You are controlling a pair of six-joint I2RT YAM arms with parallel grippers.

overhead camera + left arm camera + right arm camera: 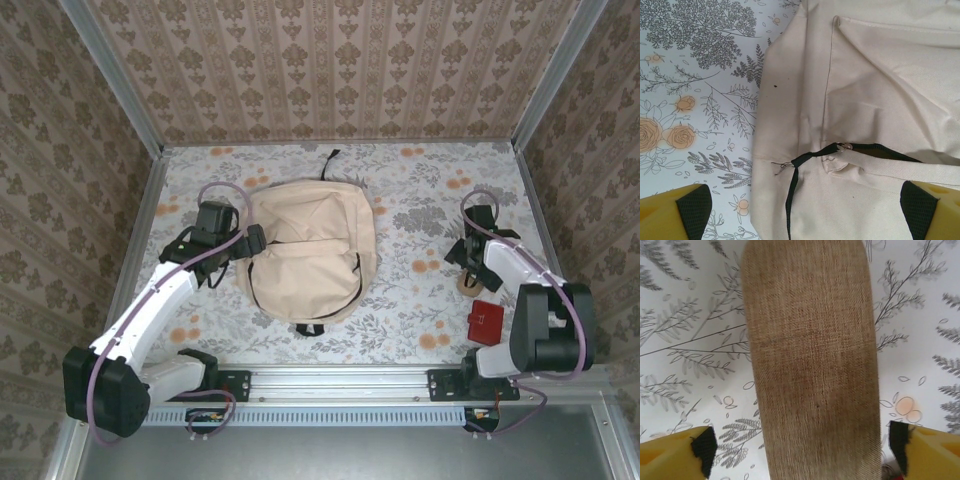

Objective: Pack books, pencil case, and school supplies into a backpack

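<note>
The beige backpack point(308, 250) lies flat in the middle of the table, its black top loop point(331, 158) at the near end. My left gripper point(252, 241) is open at the backpack's left edge. In the left wrist view its fingers point(694, 210) straddle the black zipper point(790, 200), which gapes a little past the pull point(844, 146). My right gripper point(468, 265) is open at the right of the table, over a long brown woven pencil case point(812, 365). The pencil case lies between the gripper's fingertips point(702, 447), and neither touches it. The books are out of view.
A small flat red square thing point(486, 322) lies on the floral tablecloth point(420, 200) beside the right arm's base. Patterned walls close in the table on three sides. A metal rail point(340, 380) runs along the near edge.
</note>
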